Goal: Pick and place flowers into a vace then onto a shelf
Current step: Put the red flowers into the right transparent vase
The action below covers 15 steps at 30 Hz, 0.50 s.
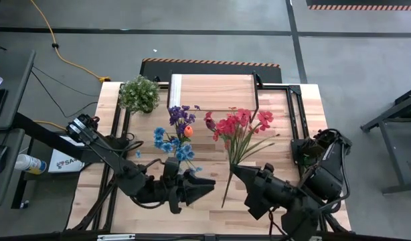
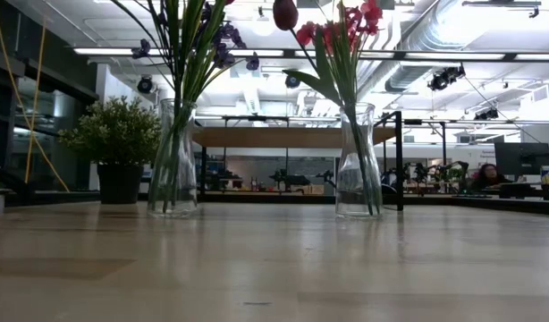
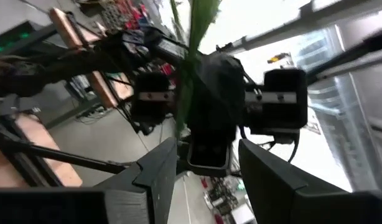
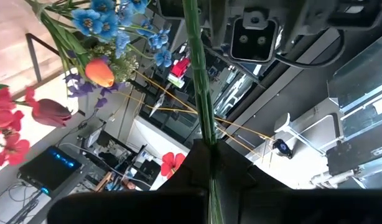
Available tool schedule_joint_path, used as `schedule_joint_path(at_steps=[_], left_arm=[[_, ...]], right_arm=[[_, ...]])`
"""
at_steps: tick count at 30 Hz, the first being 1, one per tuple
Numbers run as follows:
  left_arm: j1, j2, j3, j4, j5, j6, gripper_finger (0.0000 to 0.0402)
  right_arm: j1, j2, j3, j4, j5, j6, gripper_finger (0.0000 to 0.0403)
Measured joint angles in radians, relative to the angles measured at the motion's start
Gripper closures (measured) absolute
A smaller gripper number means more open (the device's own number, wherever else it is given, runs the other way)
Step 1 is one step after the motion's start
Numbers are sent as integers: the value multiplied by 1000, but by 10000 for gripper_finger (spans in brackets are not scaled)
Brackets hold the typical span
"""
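Two glass vases stand on the wood table. The left vase (image 2: 173, 161) holds blue, purple and orange flowers (image 1: 175, 134). The right vase (image 2: 358, 161) holds red and maroon flowers (image 1: 239, 126). Above the near half of the table, my right gripper (image 1: 234, 169) is shut on a loose green flower stem (image 1: 225, 191); its bloom is red. My left gripper (image 1: 209, 187) hovers open just left of that stem, pointing at it, and the stem (image 3: 190, 68) crosses ahead of its fingers without touching them. The shelf (image 1: 212, 87) stands at the far edge. My right gripper pinches the green stem (image 4: 206, 140) between its two fingers. The fingers come from the table's right near side, and the stem lies across them. The stem is lifted clear of the table, its free end (image 1: 223, 204) reaching toward the near edge.
A bushy potted plant (image 1: 138, 94) sits at the far left corner of the table. The shelf's black metal legs (image 1: 294, 107) run along the right side. A person (image 2: 489, 174) sits in the room far beyond the table.
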Motion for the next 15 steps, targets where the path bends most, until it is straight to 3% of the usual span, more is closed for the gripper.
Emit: schedule_joint_path(at_steps=[5,9,15], left_arm=[[0,33,94,-98,50,11,195],[0,34,141,-234,24,-8,195],[0,34,161,-270,2,-26,195]], right_arm=[[-18,0,0,94,-20,-77,403],[-21,0,0,149,-35,-115,403],[-20,9,0,219,-65,-161,403]])
